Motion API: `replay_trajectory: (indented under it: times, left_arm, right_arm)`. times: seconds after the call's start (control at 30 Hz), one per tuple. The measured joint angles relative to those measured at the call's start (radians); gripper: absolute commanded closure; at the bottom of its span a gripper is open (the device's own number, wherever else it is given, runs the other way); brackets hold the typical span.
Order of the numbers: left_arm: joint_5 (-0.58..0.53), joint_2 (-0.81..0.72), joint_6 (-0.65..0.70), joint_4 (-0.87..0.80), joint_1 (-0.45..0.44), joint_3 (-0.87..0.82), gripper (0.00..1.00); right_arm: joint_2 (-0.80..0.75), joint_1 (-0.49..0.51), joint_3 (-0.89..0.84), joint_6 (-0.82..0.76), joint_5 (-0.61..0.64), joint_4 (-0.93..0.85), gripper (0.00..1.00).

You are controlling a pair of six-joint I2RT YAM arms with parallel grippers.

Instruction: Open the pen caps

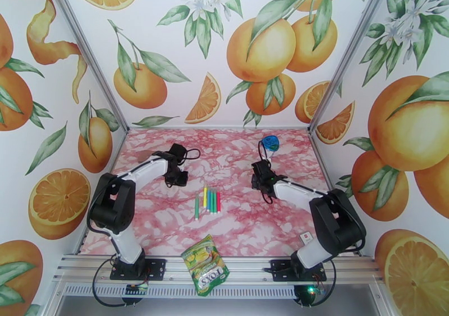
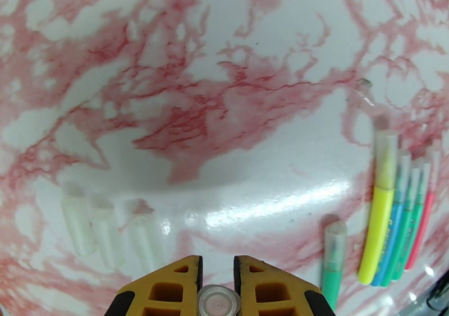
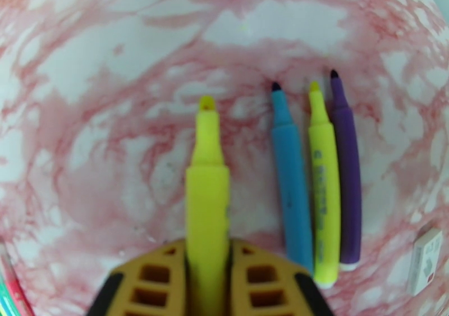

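**Left jaws pinching a cap, right jaws clamping a bare yellow pen**

The left gripper (image 2: 218, 269) is pinching a small clear round cap (image 2: 219, 303) between its yellow fingers. The cap is sitting deep in the narrow gap and facing the wrist camera end-on. Ahead of those jaws and off to the left, three loose clear caps (image 2: 106, 233) are lying side by side on the pink marbled table (image 2: 224, 59), apart from the fingers. Off to the right, five capped pens (image 2: 401, 216) (yellow, blue, two green and red) are lying in a tight row, each wearing a translucent cap at its far end. A separate green pen (image 2: 333, 266), also capped, is lying just beside the row on the side nearer the jaws.

The right gripper (image 3: 207, 250) is clamping an uncapped yellow pen (image 3: 207, 188) by the barrel, with the bare tip reaching well beyond the fingertips. Just to its right, three uncapped pens (image 3: 322, 182) (blue, yellow and purple) are lying parallel on the table with their tips pointing the same way. The yellow and purple barrels are touching.

From above, the two grippers are hovering on either side of the capped row. A blue-lidded container (image 1: 270, 142) is standing towards the far edge, and a snack packet (image 1: 206, 265) is lying at the near edge.
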Motion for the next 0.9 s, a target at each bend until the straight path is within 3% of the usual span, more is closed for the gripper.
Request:
replay_trajectory:
  times: [0.73,0.9]
  left_arm:
    - [-0.080,0.084,-0.001,-0.021,-0.014,0.003,0.91]
    - [-0.084,0.097,-0.002,-0.029,-0.015,0.005,0.86]
  right_arm:
    - [0.112,-0.050,0.076,0.017,-0.002,-0.078,1.00]
    - [0.138,-0.058,0.103,0.010,-0.012,-0.099,0.96]
